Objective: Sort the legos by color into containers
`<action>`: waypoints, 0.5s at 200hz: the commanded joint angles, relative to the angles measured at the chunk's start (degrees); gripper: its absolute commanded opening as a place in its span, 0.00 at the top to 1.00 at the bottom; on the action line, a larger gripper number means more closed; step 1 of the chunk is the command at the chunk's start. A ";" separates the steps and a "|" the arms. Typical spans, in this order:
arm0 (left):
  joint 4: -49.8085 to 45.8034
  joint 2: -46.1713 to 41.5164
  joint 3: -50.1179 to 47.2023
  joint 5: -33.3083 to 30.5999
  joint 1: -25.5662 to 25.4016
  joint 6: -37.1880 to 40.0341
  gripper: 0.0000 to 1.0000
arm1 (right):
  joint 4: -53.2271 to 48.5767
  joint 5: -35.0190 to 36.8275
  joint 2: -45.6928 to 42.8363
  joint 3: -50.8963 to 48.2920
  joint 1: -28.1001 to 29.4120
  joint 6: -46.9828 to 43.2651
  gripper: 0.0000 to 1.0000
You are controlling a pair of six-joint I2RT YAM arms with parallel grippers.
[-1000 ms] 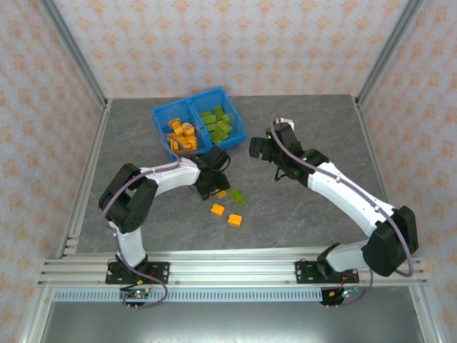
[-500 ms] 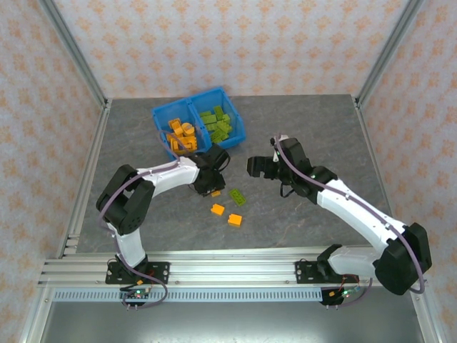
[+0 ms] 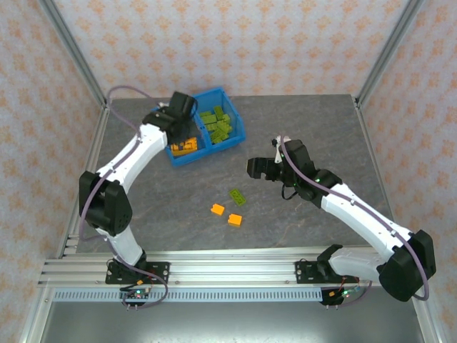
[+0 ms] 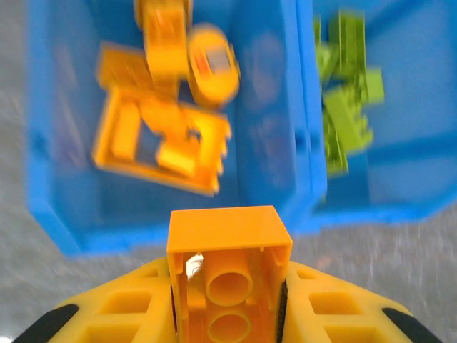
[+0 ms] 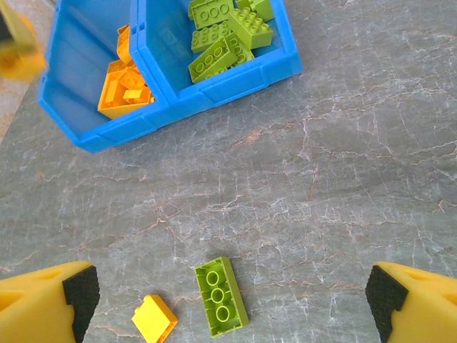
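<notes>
My left gripper (image 3: pixel 173 118) (image 4: pixel 228 289) is shut on an orange brick (image 4: pixel 227 246), hollow underside toward the camera, held over the near wall of the blue bin (image 3: pixel 187 158) (image 4: pixel 275 164). The bin's left compartment holds orange legos, including the frame piece (image 4: pixel 161 146). Its right compartment holds green legos (image 4: pixel 346 107) (image 3: pixel 218 121). A green brick (image 3: pixel 238 196) (image 5: pixel 221 296) and two orange bricks (image 3: pixel 217 209) (image 3: pixel 234 220) lie on the table. My right gripper (image 3: pixel 262 163) (image 5: pixel 230 291) stands wide open above the green brick, one orange brick (image 5: pixel 153 318) just left of it.
The grey marbled table (image 3: pixel 307 121) is fenced by aluminium rails (image 3: pixel 78 179) on the sides and patterned walls behind. Bare tabletop stretches to the right of the bin and around the loose bricks.
My left gripper closed on an orange brick beside the loose bricks, then the arm swung it up and back to the bin. The right gripper shifted slightly nearer the bricks and stayed open.
</notes>
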 commanded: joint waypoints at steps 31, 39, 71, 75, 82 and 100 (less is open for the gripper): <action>-4.47 16.68 19.99 -6.13 5.27 9.20 0.70 | -0.56 1.24 -1.90 0.62 0.03 1.09 0.03; -3.70 18.86 21.88 -5.14 5.83 9.25 0.70 | -0.96 1.67 -2.29 0.62 -0.02 1.18 0.03; 4.55 24.64 24.20 -0.68 7.21 11.55 0.70 | -2.59 2.67 -4.47 0.79 -0.03 0.79 0.03; 5.58 25.06 24.26 -0.54 7.28 11.81 0.70 | -2.83 2.87 -4.70 0.81 -0.01 0.81 0.03; 7.08 25.75 24.47 -0.51 7.38 12.20 0.70 | -3.09 3.16 -5.17 0.79 0.00 0.78 0.03; 8.89 27.50 25.72 -1.70 7.54 12.89 0.67 | -3.95 3.53 -6.28 0.77 -0.03 0.90 0.03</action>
